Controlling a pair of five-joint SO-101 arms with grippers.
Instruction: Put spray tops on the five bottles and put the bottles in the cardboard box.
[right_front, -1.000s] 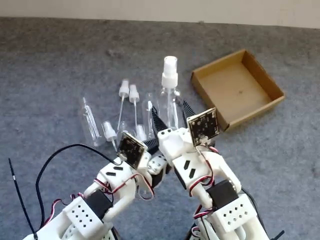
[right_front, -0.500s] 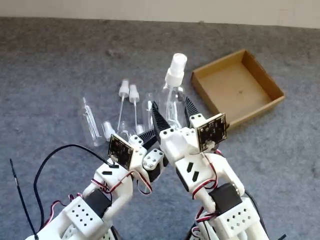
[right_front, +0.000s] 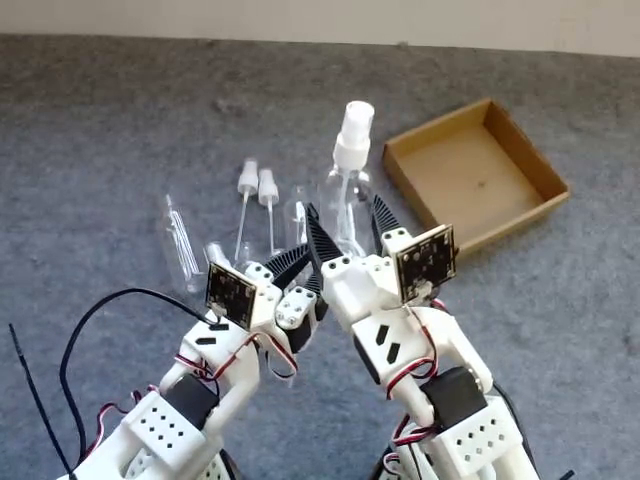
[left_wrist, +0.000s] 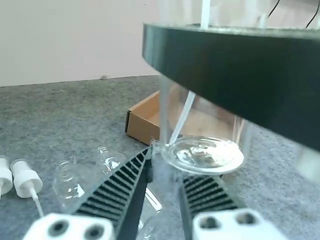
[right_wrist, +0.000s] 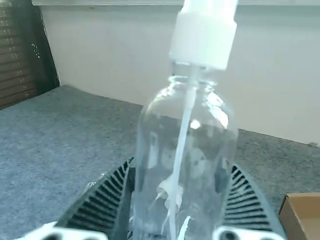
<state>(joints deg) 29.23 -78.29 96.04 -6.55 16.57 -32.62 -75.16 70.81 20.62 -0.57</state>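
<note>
High view, read from near to far. Nearest me, the left pincer (right_front: 298, 268) sits well above the grey carpeted table (right_front: 100, 120), just left of the right pincer (right_front: 350, 228). In the left wrist view I see the left pincer (left_wrist: 167, 167) with its jaws a narrow gap apart and nothing between them. Its tips lie just below the base of the clear round bottle (left_wrist: 200, 150), and I cannot tell whether they touch it.

The right pincer is clamped on the clear round bottle (right_front: 345, 195), one ribbed black finger on each side of the lower body. The right wrist view shows the right pincer (right_wrist: 181, 172) pressing both sides of the bottle (right_wrist: 185, 150). The bottle is held off the table, leaning slightly right and far. A white spray top (right_front: 353, 135) sits at its neck with the dip tube running down inside. I cannot tell whether it is screwed down.

Left of the pincers, a clear empty bottle (right_front: 178, 240) lies on its side. Slightly farther off, two loose white spray tops (right_front: 248, 180) lie side by side, tubes pointing near.

Farthest and to the right, the brown cardboard box (right_front: 415, 205) rests open on the table. The held bottle is near its left wall but outside it.
</note>
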